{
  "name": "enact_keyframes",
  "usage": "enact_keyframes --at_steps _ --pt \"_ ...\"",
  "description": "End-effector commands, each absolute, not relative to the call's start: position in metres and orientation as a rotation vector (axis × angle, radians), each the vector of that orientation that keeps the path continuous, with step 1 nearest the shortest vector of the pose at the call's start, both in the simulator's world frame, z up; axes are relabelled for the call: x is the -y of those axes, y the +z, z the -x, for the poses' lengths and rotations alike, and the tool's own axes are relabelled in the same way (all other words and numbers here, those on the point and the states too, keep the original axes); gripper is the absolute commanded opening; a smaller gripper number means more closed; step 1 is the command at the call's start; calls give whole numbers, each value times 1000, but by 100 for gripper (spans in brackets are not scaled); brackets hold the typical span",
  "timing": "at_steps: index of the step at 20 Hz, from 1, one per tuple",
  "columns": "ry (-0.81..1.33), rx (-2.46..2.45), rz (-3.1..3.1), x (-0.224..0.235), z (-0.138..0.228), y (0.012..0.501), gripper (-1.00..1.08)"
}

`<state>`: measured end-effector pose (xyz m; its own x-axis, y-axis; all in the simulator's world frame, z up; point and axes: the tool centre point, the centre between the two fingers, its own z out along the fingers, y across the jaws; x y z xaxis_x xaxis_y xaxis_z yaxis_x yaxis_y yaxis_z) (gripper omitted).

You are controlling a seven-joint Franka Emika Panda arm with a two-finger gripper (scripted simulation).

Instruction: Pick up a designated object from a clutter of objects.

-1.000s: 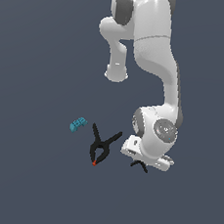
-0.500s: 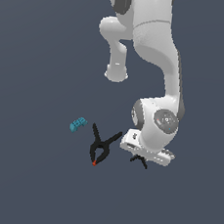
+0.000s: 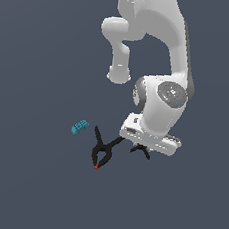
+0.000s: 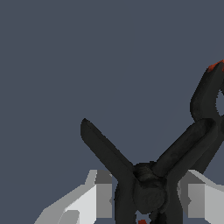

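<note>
above the dark grey worktop (image 3: 27,187), at three o'clock of the larger black red-tipped spring clamp (image 3: 101,152), the small black spring clamp (image 4: 146,188) is gripped by the white pincer (image 4: 144,197), closed on it; lifting is under way.

A plain grey floor (image 3: 22,186) is seen throughout. It is evenly shaded. No markings can be made out.

Small clamp (image 3: 140,150) mostly hidden under wrist; jaws closed on it.

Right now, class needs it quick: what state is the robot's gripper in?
Gripper: closed, its fingers on either side of the small black spring clamp, holding it.
</note>
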<state>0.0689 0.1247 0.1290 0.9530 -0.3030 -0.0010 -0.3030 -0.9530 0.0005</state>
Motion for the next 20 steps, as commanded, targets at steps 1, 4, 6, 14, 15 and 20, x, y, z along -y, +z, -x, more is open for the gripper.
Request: enact_keyframes --at_steps 1,4,6,14,15,20 --pt "-1 482 -3104 -118 -62 154 -100" --pt "-1 482 -3104 -109 -53 185 -100" --pt "0 482 -3105 -102 -47 206 -100" --pt "-1 482 -3105 -77 -24 296 -100" --pt "-1 482 -3105 -74 -21 306 -100" --pt "-1 482 -3105 -62 -11 351 -100"
